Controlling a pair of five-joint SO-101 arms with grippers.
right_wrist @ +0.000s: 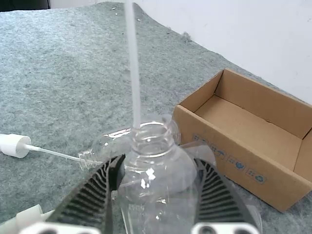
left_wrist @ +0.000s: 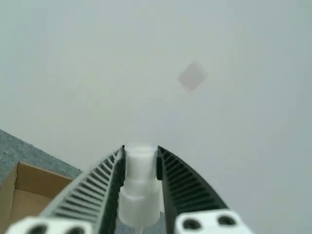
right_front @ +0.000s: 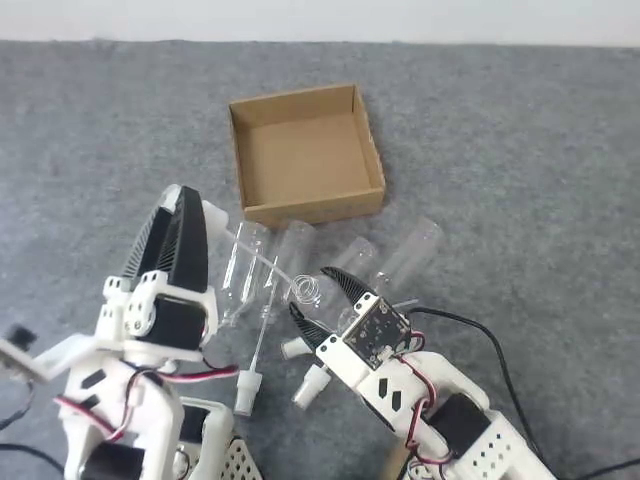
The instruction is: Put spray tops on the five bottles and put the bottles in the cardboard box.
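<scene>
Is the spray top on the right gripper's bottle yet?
Off. The neck of the clear plastic bottle is bare; the white spray top sits in the left gripper, its tube at the mouth.

Bench-top robotics test setup: grey felt mat (right_front: 520, 150) covering the work surface, plain white wall (right_front: 400, 20) along the far edge.

Cardboard box (right_front: 315, 205) behind, bottles (right_front: 410, 250) just before it, spray tops (right_front: 247, 388) nearest.
</scene>
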